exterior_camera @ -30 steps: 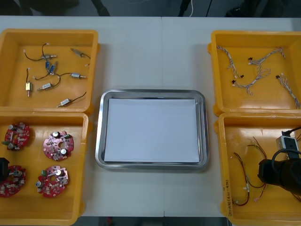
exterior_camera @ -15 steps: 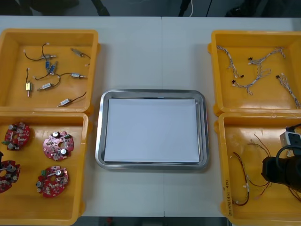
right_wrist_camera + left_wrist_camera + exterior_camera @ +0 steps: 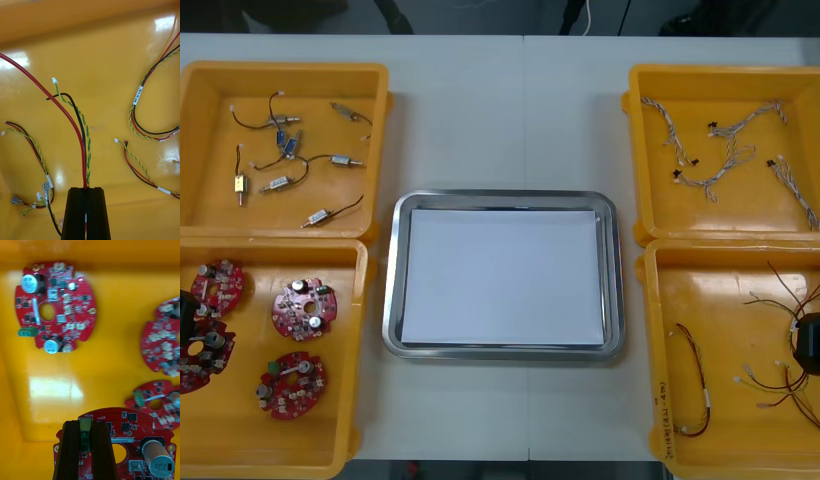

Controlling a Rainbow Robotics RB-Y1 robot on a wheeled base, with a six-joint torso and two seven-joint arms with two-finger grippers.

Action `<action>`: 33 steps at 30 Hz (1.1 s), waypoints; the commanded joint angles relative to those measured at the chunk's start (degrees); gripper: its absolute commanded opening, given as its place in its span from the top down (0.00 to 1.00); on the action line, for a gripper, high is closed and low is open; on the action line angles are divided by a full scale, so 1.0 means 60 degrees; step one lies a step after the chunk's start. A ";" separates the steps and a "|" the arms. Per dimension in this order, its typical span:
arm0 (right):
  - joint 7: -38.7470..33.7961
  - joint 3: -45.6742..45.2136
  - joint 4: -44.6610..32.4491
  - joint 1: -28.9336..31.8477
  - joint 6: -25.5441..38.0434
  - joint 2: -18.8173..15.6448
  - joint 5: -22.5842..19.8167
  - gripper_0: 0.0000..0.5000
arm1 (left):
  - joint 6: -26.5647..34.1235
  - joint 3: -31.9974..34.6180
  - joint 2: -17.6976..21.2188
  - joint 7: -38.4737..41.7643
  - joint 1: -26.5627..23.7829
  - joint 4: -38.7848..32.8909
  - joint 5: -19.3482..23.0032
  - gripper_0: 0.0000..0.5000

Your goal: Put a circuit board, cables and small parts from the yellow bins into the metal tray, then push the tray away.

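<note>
Left wrist: left gripper clamps circuit board edge; right gripper pinches cable btwn fingers.

Four yellow bins, one tray, four boards

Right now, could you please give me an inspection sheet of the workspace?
Surface: light table, yellow bins at its sides.
Job's things: metal tray white inside, holding nothing; three loose circuit boards, near left bin; small metal parts, far left bin.
Clutter: nothing seen.
Grippers: left gripper shut on a fourth board's green connector; right gripper shut on a red and yellow cable.
Cables: white cables, far right bin; more red and yellow cables, near right bin.
Surroundings: floor with dark objects and a white cord, beyond the table's far edge.
</note>
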 commanded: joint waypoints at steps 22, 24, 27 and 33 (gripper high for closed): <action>-0.0408 -0.0833 -0.0349 -0.2063 0.1343 -0.2585 -0.2902 1.00 | 0.1433 -0.2263 0.0570 0.4742 -0.3116 -0.1894 0.0254 1.00; -0.0438 -0.0584 -0.0349 -0.2385 0.1460 -0.2629 -0.3063 1.00 | 0.1433 -0.2614 0.0570 0.4830 -0.3379 -0.1938 0.0151 1.00; -0.0365 -0.0174 -0.0349 -0.2839 0.1512 -0.2703 -0.3078 1.00 | 0.1360 -0.3068 0.0555 0.4933 -0.3702 -0.1938 -0.0010 1.00; -0.0438 0.0778 -0.0349 -0.3601 0.1512 -0.2908 -0.3239 1.00 | 0.1169 -0.3991 0.0467 0.5108 -0.4375 -0.1938 -0.0362 1.00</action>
